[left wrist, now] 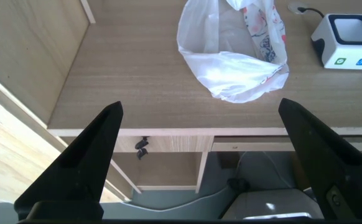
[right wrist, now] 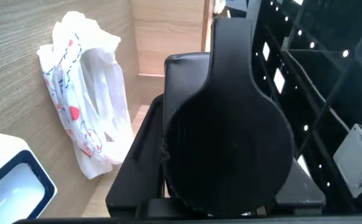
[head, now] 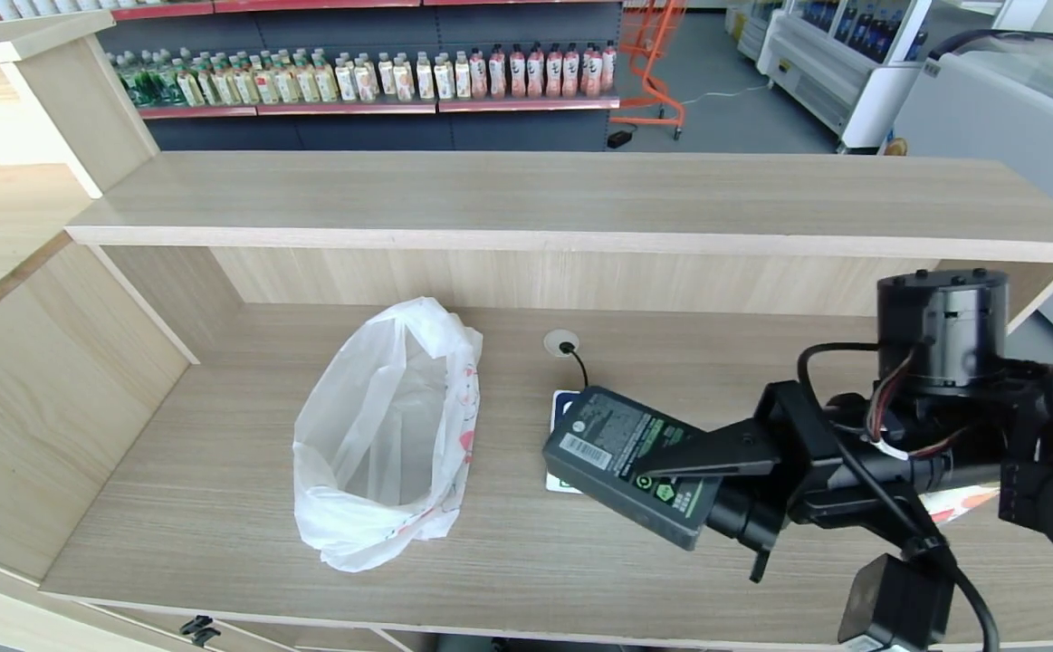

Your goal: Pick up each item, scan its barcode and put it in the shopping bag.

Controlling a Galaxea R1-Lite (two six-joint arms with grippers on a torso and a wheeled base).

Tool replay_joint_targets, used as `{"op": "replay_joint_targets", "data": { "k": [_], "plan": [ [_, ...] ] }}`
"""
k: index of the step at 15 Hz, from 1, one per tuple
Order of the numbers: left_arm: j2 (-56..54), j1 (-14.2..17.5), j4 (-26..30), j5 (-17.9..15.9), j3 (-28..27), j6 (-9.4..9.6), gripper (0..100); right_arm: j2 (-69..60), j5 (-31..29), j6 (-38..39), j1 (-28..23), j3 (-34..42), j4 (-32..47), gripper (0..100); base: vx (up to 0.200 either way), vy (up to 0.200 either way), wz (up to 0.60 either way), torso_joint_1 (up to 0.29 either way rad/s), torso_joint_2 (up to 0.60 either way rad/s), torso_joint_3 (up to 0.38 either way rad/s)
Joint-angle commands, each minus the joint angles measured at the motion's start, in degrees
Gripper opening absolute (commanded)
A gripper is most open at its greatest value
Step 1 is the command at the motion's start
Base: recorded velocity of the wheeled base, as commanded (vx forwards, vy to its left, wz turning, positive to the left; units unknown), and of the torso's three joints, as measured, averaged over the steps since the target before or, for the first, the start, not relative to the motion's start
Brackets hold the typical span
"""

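A dark grey box (head: 621, 453) with a white barcode label and green marks hangs tilted above the counter, with my right gripper (head: 716, 484) shut on its end. It hovers right over the white scanner (head: 560, 405), which it mostly hides. In the right wrist view the box (right wrist: 180, 78) sits behind a black finger (right wrist: 227, 143). The white plastic shopping bag (head: 390, 435) lies open-mouthed left of the scanner. My left gripper (left wrist: 201, 115) hangs open and holds nothing, over the counter's front edge, with the bag (left wrist: 234, 50) and the scanner (left wrist: 346, 40) beyond it.
A black cable runs from the scanner to a grommet hole (head: 562, 342). A raised ledge (head: 580, 195) overhangs the back and a wooden wall (head: 55, 380) closes the left side. A pale item with red print (head: 961, 503) is partly hidden under my right arm.
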Motion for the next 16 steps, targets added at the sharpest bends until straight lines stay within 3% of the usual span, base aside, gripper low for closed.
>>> {"op": "replay_joint_targets", "data": {
  "k": [1,3,4,5,6,8,10,12,13,14,16],
  "plan": [
    [0.09,0.01,0.02,0.01,0.01,0.09,100,-12.13,-1.44,5.05,-8.74,6.28,0.96,0,0.0,0.0,0.0,0.0,0.0,0.0],
    [0.09,0.01,0.02,0.01,0.01,0.09,100,-13.19,-1.44,13.76,-14.89,9.97,5.88,0,0.0,0.0,0.0,0.0,0.0,0.0],
    [0.09,0.01,0.02,0.01,0.01,0.0,100,-15.73,-3.54,22.81,-20.08,8.65,13.79,0,0.0,0.0,0.0,0.0,0.0,0.0],
    [0.09,0.01,0.02,0.01,0.01,0.0,100,-16.79,-4.16,28.35,-20.69,7.68,16.34,0,0.0,0.0,0.0,0.0,0.0,0.0],
    [0.09,0.01,0.02,0.01,0.01,0.09,100,-21.54,-6.8,45.04,-21.31,6.19,18.28,0,0.0,0.0,0.0,0.0,0.0,0.0],
    [0.09,0.01,0.02,0.01,0.01,0.0,100,-26.19,-11.1,67.19,-21.84,6.01,17.92,0,0.0,0.0,0.0,0.0,0.0,0.0],
    [0.09,0.01,0.02,0.01,0.01,0.09,100,-26.19,-24.37,97.52,-21.31,6.01,17.75,0,0.0,0.0,0.0,0.0,0.0,0.0],
    [0.09,0.01,0.02,0.01,0.01,0.09,100,-20.13,-36.59,129.33,-16.04,3.47,16.08,0,0.0,0.0,0.0,0.0,0.0,0.0],
    [0.09,0.01,0.02,0.01,0.01,0.0,100,-15.73,-40.9,140.49,-15.07,2.59,15.29,0,0.0,0.0,0.0,0.0,0.0,0.0],
    [0.09,0.01,0.02,0.01,0.1,0.09,100,-12.04,-42.48,145.94,-14.1,2.59,14.94,0,0.0,0.0,0.0,0.0,0.0,0.0],
    [0.09,0.01,0.02,0.01,0.01,0.09,100,-5.1,-42.66,149.63,-13.31,2.94,11.68,0,0.0,0.0,0.0,0.0,0.0,0.0]
  ]
}}
